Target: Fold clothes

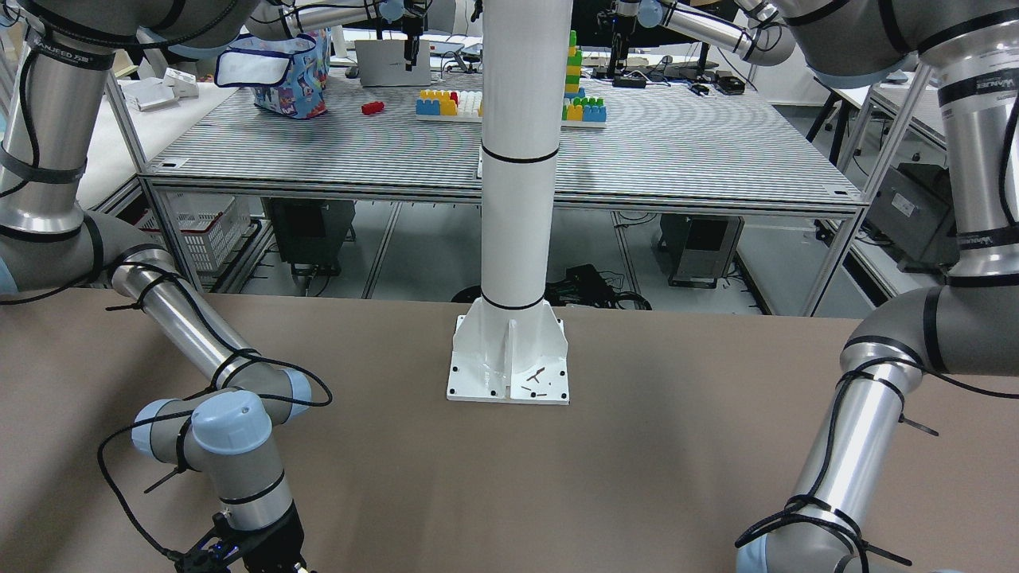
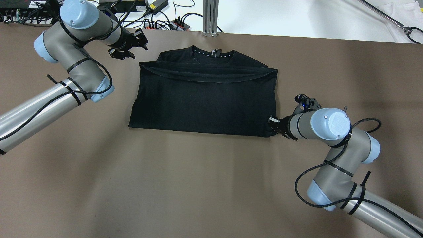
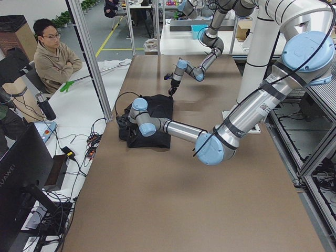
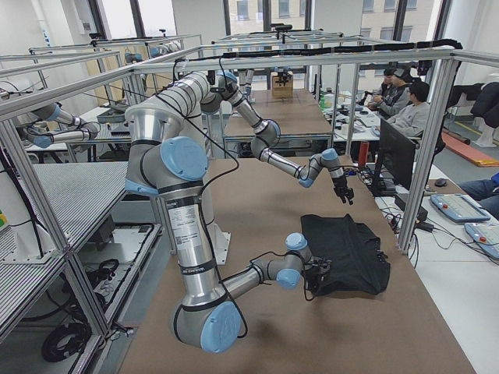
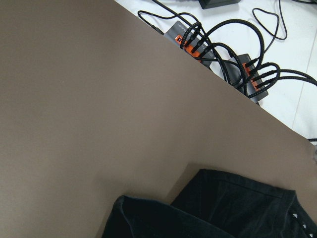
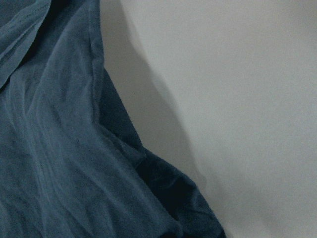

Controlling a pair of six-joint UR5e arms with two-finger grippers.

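Black knit fabric: the clothes (image 2: 203,102), a T-shirt lying flat on the brown worktop (image 2: 198,185). Seen from overhead it sits toward 12 o'clock of centre, with its collar (image 2: 213,53) at the 12 o'clock edge and a hem band laid across just below. Judged soft, light and limp, it should slump wherever unsupported and slide readily on the smooth matte surface. Corners and hemmed edges offer the firmest pinch, since a mid-panel grip would likely gather several layers. Left jaws hover just off the shirt's 10 o'clock corner, spread apart and holding nothing. Right jaws sit at the 4 o'clock corner, touching the fabric (whether they have closed on it cannot be told; the wrist camera shows only rumpled cloth beside bare worktop). Surroundings: a white column (image 1: 517,159) bolted to the worktop well off toward 6 o'clock, power strips with cables (image 5: 218,54) beyond the 12 o'clock edge, a seated person (image 3: 52,58) alongside, and further framed benches behind.
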